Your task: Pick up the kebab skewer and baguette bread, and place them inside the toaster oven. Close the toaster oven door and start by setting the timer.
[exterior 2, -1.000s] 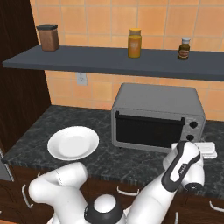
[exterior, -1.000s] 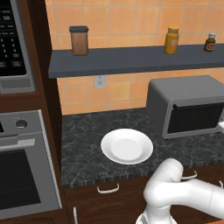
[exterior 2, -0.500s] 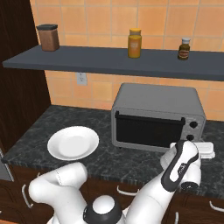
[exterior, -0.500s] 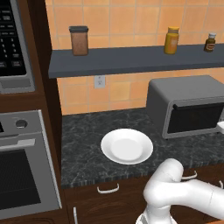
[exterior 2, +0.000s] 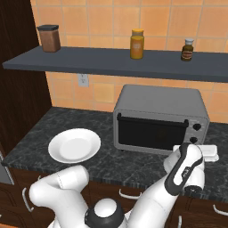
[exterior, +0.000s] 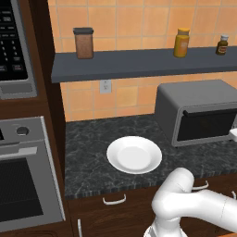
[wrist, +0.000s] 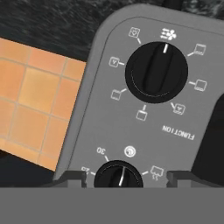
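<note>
The gripper (wrist: 125, 176) sits close against the control panel of the toaster oven (exterior 2: 160, 119), one fingertip on each side of the timer knob (wrist: 118, 175). Whether the fingers actually press the knob I cannot tell. Below it on the panel is the larger function knob (wrist: 156, 72), its white mark pointing at the fan symbol. The toaster oven stands on the dark counter (exterior: 92, 152) with its door (exterior 2: 151, 132) shut. A white plate (exterior: 134, 154) lies bare to its left. Three jars stand on the shelf (exterior 2: 111, 62) above.
</note>
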You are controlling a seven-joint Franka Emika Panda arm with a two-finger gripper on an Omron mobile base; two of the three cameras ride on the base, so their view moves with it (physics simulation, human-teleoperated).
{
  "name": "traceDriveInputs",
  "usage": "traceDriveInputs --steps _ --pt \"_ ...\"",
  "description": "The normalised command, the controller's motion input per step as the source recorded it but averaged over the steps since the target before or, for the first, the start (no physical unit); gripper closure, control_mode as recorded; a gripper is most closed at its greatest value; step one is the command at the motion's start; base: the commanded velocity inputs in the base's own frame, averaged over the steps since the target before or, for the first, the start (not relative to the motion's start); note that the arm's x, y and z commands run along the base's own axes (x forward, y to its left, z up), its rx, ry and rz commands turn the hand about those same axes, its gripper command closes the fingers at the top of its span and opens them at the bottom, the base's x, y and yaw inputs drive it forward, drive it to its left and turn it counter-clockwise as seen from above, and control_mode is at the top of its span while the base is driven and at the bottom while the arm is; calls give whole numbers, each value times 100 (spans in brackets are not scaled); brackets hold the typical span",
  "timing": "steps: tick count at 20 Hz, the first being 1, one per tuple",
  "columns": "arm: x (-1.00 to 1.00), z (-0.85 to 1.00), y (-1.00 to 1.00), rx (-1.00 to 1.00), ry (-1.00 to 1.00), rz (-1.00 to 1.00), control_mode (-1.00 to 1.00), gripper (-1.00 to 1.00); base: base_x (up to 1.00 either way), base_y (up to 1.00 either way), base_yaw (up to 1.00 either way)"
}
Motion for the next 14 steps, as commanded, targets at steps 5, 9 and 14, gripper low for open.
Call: traceDriveInputs --steps 5,9,14 --pt "10 1 0 -3 -3 0 -100 100 0 0 0" --pt "0 11 8 -6 -5 0 -100 100 0 0 0" --pt "2 19 2 -6 -2 0 -100 100 0 0 0"
